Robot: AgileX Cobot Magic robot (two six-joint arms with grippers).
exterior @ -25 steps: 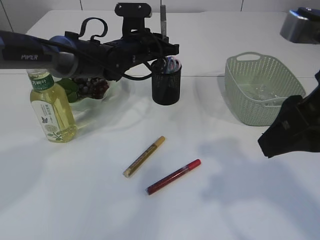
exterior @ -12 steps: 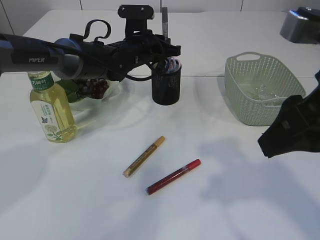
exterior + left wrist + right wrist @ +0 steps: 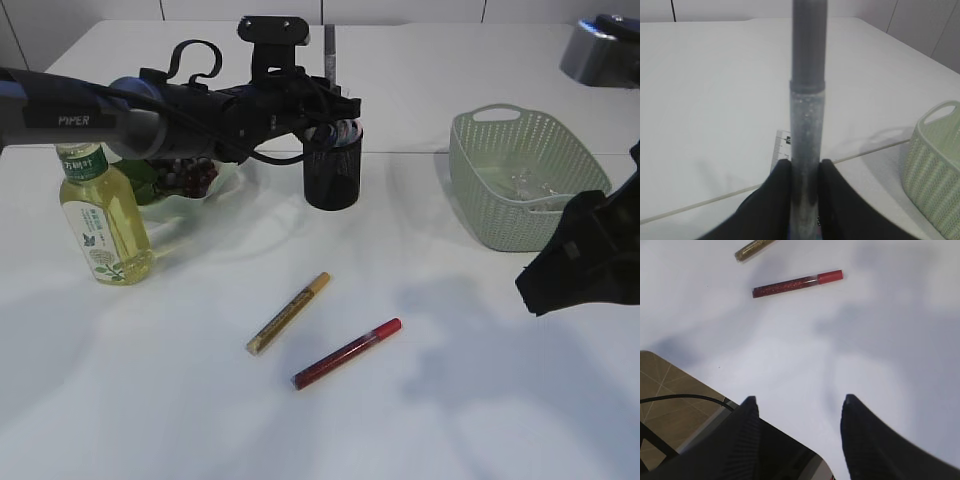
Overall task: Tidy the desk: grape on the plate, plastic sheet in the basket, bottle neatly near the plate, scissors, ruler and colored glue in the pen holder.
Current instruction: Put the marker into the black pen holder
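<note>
Silver glitter glue pen, a smooth slim tube with a grey cap, stands upright, pinched in the left hand above the black mesh pen holder. Released off-centre, it could strike the rim and topple (ruler inside already). Right hand hangs open, empty, over the worktop.

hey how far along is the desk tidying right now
Looks done so far: grapes on the plate, bottle beside it, plastic sheet in the basket. In hand: the left gripper grips a silver glue pen upright over the pen holder. Left: gold glue pen and red glue pen on the table; right gripper is open, empty.
</note>
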